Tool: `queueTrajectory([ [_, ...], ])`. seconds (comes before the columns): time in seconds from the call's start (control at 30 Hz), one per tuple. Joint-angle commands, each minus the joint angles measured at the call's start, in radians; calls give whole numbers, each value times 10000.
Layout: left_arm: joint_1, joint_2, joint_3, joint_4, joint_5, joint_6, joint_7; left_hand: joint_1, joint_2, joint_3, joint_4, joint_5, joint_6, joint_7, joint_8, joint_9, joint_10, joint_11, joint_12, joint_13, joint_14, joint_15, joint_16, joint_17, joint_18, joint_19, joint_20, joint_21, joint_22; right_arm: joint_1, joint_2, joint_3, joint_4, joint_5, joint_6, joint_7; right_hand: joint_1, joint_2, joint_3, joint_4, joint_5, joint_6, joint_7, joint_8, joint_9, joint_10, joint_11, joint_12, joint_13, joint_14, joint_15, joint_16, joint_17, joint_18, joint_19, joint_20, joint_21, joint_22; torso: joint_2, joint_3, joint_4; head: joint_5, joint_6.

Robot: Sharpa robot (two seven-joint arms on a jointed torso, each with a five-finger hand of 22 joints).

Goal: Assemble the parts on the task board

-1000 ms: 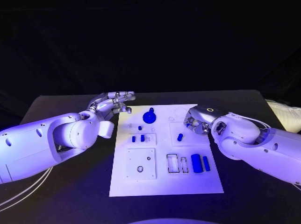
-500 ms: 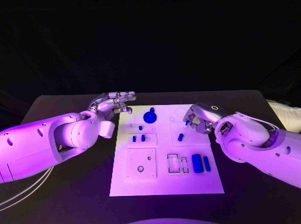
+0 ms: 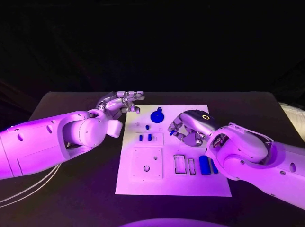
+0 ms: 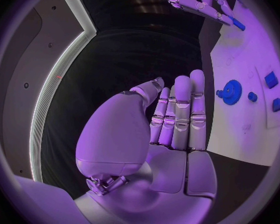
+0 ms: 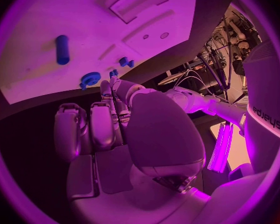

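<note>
Black bench [image 3: 70,198], white task board [image 3: 193,185] at its middle, long side running near to far.

Left hand [image 3: 122,101] is held over the bench just off the board's far left corner. It is released: fingers straight and side by side, thumb apart, nothing in the palm in the left wrist view.

Right hand [image 3: 184,127] hangs over the middle right of the board, back of the hand up, fingers curled down toward the surface. It holds a small blue peg between thumb and fingertips. The right wrist view shows a blue rod [image 5: 62,49] standing upright on the board, apart from the fingers. In the left wrist view the blue piece sits right at this hand's fingertips.

Parts on the board:
- blue gear [image 3: 156,115] at the far end, near the centre line, with a stub on its far side.
- pair of small blue blocks [image 3: 146,138] side by side on an oblong panel, left of the right hand.
- two long blue bars [image 3: 206,165] side by side on the near right, partly behind the right arm.
- two narrow rectangular slots [image 3: 184,164] just left of the bars.
- raised square panel [image 3: 147,163] with a small hole, near left.

Writing: "sharpa" reads on the white robot part at the rim of the right wrist view.
</note>
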Motion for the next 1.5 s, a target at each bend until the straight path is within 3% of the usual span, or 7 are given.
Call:
queueTrajectory([
  [0.03,-2,23,7,63,-44,173,61,-6,-7,-28,-22,69,-54,9,11,-10,-66,15,63,-10,-48,25,-3,-9,110,40,-19,-40,-14,-189,233,-23,48,103,143,213,-63,15,69,-24,40,28,51,-23,15,223,-182,2,-15,364,-40,26,-26,49,55,21,33,340,8,-11,-7,153,-66],
  [0.17,-3,27,7,97,-44,172,68,-26,-14,-48,-22,75,-72,15,7,-11,-84,21,75,-11,-48,30,1,-22,109,42,-15,-47,-21,-500,483,-53,-31,126,331,306,-93,-7,95,-60,-14,21,59,-34,18,212,-176,-16,-20,357,-34,10,-55,55,39,25,23,322,10,-14,-7,271,-110],
  [0.27,-3,20,7,120,-44,167,69,-26,-14,-48,-22,75,-72,15,7,-11,-84,21,75,-11,-48,30,1,-22,109,42,-15,-47,-21,-687,655,-74,-112,105,432,369,-107,-21,101,-75,-28,15,63,-39,19,205,-171,-24,-22,356,-32,11,-55,56,34,27,19,316,11,6,-23,334,-140],
  [0.47,-3,-3,7,154,-45,163,67,-43,-18,-61,-19,78,-79,18,6,-11,-93,24,83,-12,-49,34,3,-31,108,43,-11,-52,-26,-908,935,-147,-371,34,647,419,-115,-26,101,-79,-30,14,66,-41,20,202,-169,-27,-23,355,-30,9,-59,57,30,27,17,312,6,13,-16,391,-194],
  [0.77,-3,-14,7,157,-45,159,54,-62,-21,-78,-15,81,-87,20,7,-11,-103,26,95,-12,-50,38,5,-41,108,43,-7,-58,-32,-1018,1124,-192,-592,-67,748,421,-166,-29,103,-80,-45,12,76,-46,23,193,-160,-37,-26,352,-22,1,-74,60,22,33,12,303,11,19,-28,439,-234],
  [1.5,-3,-27,6,140,-45,191,-21,-66,-21,-82,-14,81,-88,20,7,-11,-105,27,98,-12,-50,39,6,-44,108,44,-6,-60,-34,-1035,1231,-225,-666,-96,1244,329,-221,-32,94,-81,-53,17,79,-47,29,195,-157,-40,-26,346,-16,-16,-105,65,5,39,-1,281,5,11,-30,481,-301],
])
